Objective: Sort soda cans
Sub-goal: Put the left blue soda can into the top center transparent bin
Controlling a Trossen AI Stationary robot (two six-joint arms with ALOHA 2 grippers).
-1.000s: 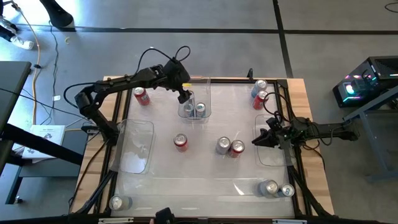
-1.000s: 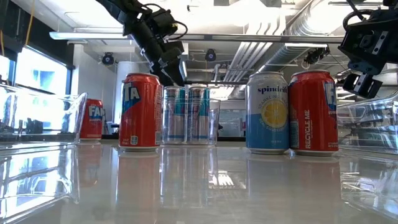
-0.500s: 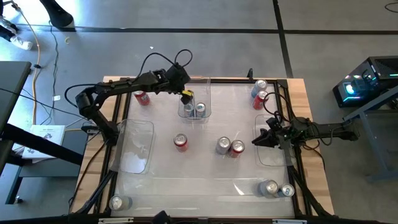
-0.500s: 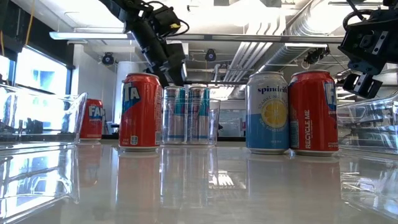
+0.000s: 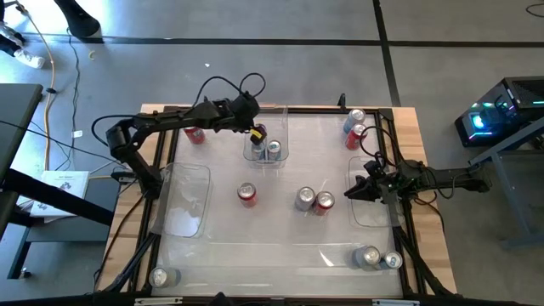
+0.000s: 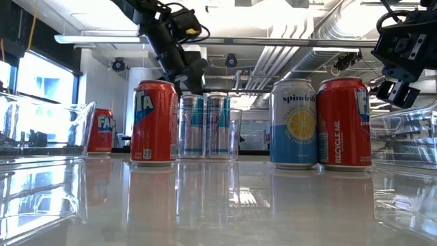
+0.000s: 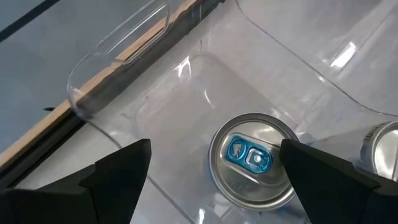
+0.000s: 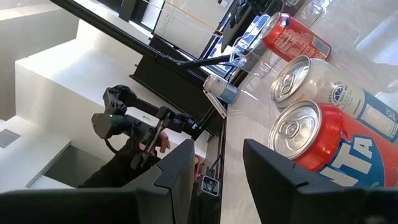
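My left gripper (image 5: 256,133) (image 6: 191,80) hovers open over the clear far bin (image 5: 279,127), where two silver cans stand upright. In the left wrist view its fingers stand on either side of the blue-tabbed can (image 7: 252,167) without touching it; the second can (image 7: 380,148) is beside it. My right gripper (image 5: 351,195) (image 8: 217,155) waits open above the right bin (image 5: 374,212). A red can (image 5: 246,195), a silver can (image 5: 304,199) and a red can (image 5: 324,202) stand on their bases mid-table.
More cans stand about: a red one (image 5: 194,134) far left, a silver-blue (image 5: 354,117) and a red one (image 5: 356,136) far right, two (image 5: 367,257) (image 5: 393,261) near right, one (image 5: 160,276) near left. A clear bin (image 5: 187,200) sits at the left.
My left arm has shifted a little over the far bin, its gripper dipping slightly while staying above the two cans. The cans have kept their places.
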